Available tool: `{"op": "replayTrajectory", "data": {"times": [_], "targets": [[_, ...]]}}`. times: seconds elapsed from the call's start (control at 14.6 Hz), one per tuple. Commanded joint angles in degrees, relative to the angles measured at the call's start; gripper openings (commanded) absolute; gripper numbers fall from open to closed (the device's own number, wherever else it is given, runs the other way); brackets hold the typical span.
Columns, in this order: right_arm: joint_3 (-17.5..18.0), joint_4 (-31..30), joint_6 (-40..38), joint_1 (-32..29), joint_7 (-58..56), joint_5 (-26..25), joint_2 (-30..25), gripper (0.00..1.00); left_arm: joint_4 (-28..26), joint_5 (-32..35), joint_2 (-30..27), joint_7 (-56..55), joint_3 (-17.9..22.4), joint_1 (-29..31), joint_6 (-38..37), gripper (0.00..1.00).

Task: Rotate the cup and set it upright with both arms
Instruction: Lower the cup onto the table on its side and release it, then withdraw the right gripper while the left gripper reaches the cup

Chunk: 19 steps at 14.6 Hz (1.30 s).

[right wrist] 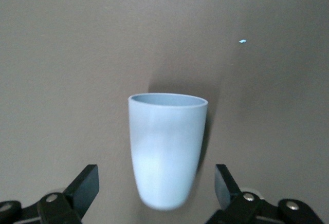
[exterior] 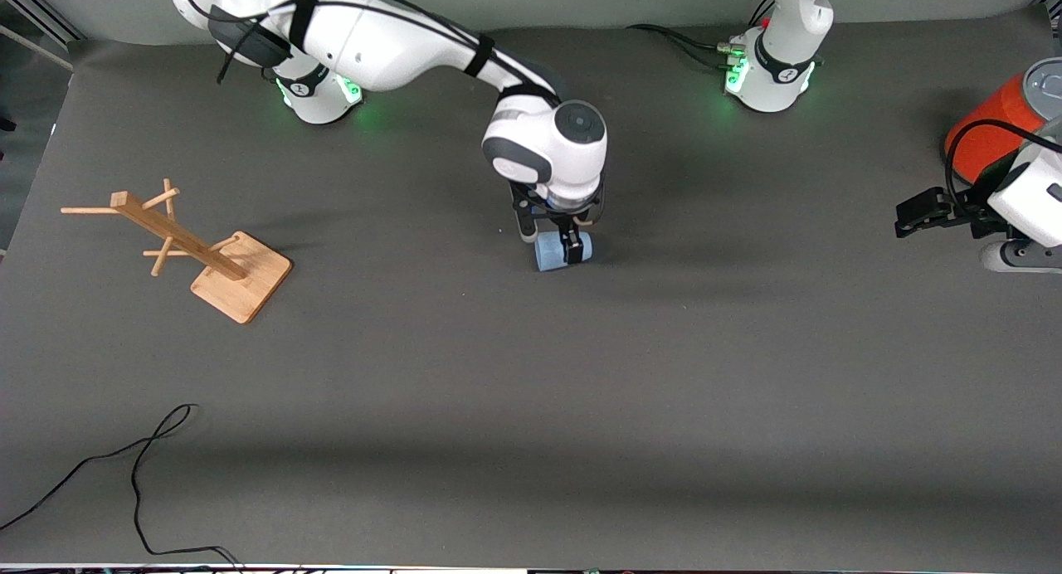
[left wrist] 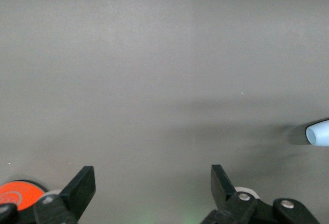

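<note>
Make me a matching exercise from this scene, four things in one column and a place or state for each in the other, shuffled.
1. cup
2. right pincer
3. left pincer
4. wooden rack

A. open, beside the orange can
B. toward the right arm's end of the table
C. on its side on the table
D. open, straddling the cup

Pairs: 1-C, 2-D, 3-A, 4-B

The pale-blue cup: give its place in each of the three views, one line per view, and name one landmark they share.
Front view: the cup lies on its side on the grey mat, mid-table, under the right gripper.
Left wrist view: only its base end shows at the picture's edge, away from the open left gripper.
Right wrist view: it fills the middle, between the open fingers.
Shared landmark: the grey mat.
</note>
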<state>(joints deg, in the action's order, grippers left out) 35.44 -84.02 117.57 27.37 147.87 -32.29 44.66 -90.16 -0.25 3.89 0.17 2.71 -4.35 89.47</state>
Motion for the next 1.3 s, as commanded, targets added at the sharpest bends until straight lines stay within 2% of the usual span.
{"op": "replayTrajectory", "data": {"times": [0.0,0.34,0.41,0.55,0.69,1.03,1.24], "targets": [[4.9,-0.8,-5.2,-6.8,-9.3,4.3,-5.4,1.0,0.2,-0.5,-0.3,0.1,-0.2,0.3,-1.8,1.0],[4.4,-1.2,-10.6,-16.0,-33.0,18.1,-17.8,1.0,0.3,-1.3,-0.4,-0.3,-0.6,-0.4,-2.1,1.0],[3.3,-1.1,-11.7,-17.9,-37.9,21.0,-20.1,1.0,0.5,-1.4,-0.4,-0.4,-0.8,-0.7,-2.3,1.0],[-4.1,-1.1,-13.0,-18.3,-49.3,28.3,-25.4,1.0,0.5,-1.5,-0.6,-2.6,-2.3,-1.2,-2.3,1.0],[-12.1,-1.2,-15.2,-18.1,-62.7,34.6,-30.0,1.0,0.7,-1.5,-0.4,-9.7,-6.1,-1.7,-1.6,1.0],[-24.5,-1.5,-20.4,-18.1,-91.6,35.7,-36.0,1.0,3.0,-1.1,1.7,-23.7,-16.8,-2.5,-0.9,1.0],[-31.5,-2.1,-22.5,-18.1,-107.2,35.9,-38.7,1.0,8.7,1.0,7.6,-36.9,-21.3,-7.0,-0.9,1.0]]}}
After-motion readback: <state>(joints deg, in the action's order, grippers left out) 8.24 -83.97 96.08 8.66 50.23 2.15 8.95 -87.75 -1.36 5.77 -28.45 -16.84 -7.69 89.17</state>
